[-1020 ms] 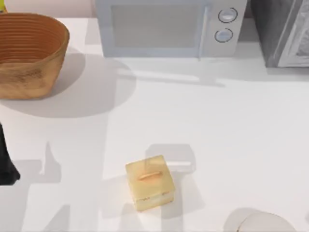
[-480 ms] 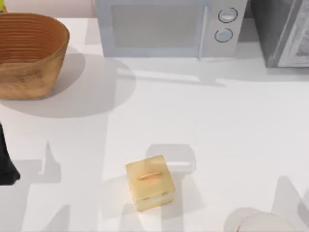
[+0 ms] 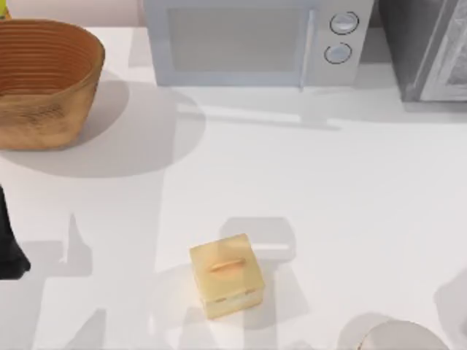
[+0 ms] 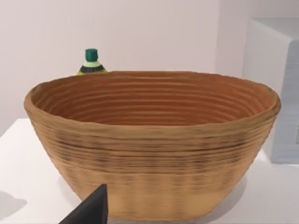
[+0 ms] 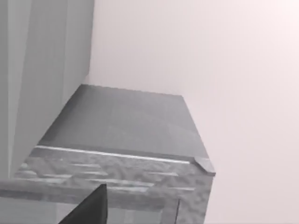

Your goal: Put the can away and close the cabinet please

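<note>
The can is out of view. The cabinet (image 3: 416,51), dark grey and speckled with a pale grey framed door panel (image 3: 449,65), stands at the table's far right corner. In the right wrist view I look along the cabinet's flat top (image 5: 126,126) from close above, with a dark part of my right gripper (image 5: 93,207) at the picture's edge. My left arm (image 3: 9,240) stays parked at the table's left edge. A dark part of my left gripper (image 4: 93,210) sits before the basket.
A woven basket (image 3: 44,120) stands at the far left with a green-capped bottle (image 4: 91,63) behind it. A white microwave (image 3: 241,44) is at the back middle. A tan box (image 3: 226,275) sits near the front, and a white round plate (image 3: 401,337) lies at the front right.
A shadow appeared on the table's front right and has since slid toward the right edge. The left arm and the table objects have not moved.
</note>
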Robot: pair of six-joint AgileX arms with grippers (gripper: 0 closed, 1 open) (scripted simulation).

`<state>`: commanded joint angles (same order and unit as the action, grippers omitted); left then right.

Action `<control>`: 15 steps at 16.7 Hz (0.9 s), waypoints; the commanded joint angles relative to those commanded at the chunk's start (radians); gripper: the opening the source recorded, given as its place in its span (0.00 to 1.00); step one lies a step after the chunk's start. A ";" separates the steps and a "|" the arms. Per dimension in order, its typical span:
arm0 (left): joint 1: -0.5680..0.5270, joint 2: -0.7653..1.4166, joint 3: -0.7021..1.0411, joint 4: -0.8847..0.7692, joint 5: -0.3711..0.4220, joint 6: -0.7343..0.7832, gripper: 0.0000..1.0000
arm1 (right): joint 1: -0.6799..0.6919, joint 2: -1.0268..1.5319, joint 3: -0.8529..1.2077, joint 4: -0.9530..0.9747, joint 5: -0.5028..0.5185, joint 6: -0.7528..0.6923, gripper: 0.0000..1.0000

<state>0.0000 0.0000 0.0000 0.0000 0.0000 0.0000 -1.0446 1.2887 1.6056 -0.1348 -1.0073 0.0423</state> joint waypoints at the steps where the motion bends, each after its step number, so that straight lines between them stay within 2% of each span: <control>1: 0.000 0.000 0.000 0.000 0.000 0.000 1.00 | 0.002 0.009 0.045 -0.067 -0.006 -0.004 1.00; 6: 0.000 0.000 0.000 0.000 0.000 0.000 1.00 | 0.004 0.054 0.143 -0.246 -0.027 -0.020 1.00; 12: 0.000 0.000 0.000 0.000 0.000 0.000 1.00 | 0.002 0.052 0.143 -0.248 -0.026 -0.020 1.00; 15: 0.000 0.000 0.000 0.000 0.000 0.000 1.00 | 0.064 0.067 0.147 -0.261 0.034 -0.019 1.00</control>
<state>0.0000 0.0000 0.0000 0.0000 0.0000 0.0000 -0.9802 1.3556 1.7527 -0.3955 -0.9735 0.0238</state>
